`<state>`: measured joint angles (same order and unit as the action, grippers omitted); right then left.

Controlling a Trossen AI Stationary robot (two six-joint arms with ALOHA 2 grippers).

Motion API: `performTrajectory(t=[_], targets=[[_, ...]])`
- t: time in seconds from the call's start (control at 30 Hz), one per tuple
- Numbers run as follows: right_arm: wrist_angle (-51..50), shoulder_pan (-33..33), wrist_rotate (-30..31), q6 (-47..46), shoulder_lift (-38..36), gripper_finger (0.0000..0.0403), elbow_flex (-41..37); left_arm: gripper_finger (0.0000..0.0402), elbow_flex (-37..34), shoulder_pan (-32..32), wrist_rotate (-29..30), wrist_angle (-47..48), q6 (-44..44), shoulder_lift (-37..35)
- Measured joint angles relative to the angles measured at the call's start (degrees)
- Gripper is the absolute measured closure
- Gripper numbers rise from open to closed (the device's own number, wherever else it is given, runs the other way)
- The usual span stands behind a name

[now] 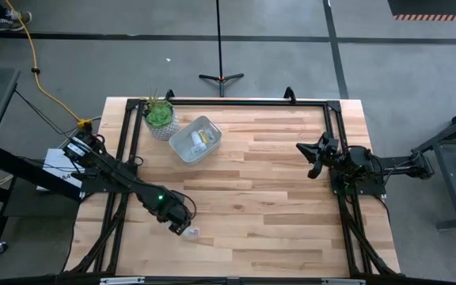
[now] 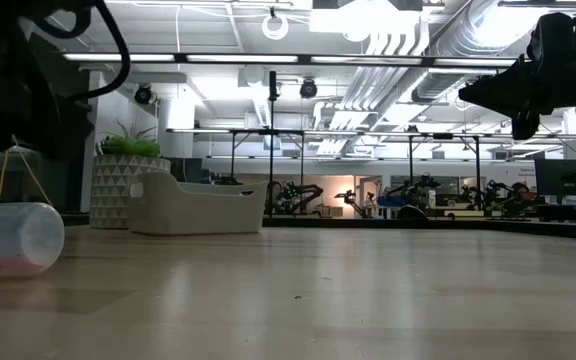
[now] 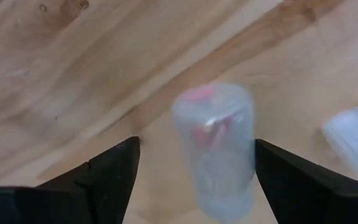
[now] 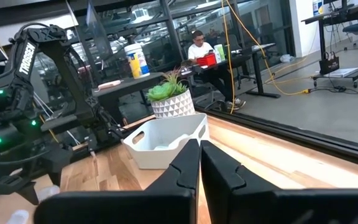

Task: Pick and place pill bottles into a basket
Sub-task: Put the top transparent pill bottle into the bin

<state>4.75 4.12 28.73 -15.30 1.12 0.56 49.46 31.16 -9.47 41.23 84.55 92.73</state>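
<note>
Left gripper (image 3: 194, 180) spread around lying clear bottle (image 3: 216, 146) — right gripper (image 1: 313, 157) idle

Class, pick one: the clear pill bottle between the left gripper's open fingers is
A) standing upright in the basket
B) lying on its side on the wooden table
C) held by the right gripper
B: the low view shows the clear bottle lying sideways on the table, and it lies between the left gripper's open fingers.

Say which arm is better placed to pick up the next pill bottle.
Left. Its gripper has open fingers straddling a clear pill bottle lying on the table. The right gripper waits shut at the far right edge.
</note>
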Motion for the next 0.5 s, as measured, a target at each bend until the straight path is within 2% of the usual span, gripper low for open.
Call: performTrajectory(t=[0.3,0.5], targets=[[0.05,0.00,0.00,0.30,0.00,0.0401,0.02,0.0062,-1.74,0.00,0.88,-2.16,-0.09,-0.31],[0.09,0.00,0.02,0.30,0.00,0.0400,0.11,0.0114,-1.86,0.00,1.03,-1.57,-0.04,-0.24]])
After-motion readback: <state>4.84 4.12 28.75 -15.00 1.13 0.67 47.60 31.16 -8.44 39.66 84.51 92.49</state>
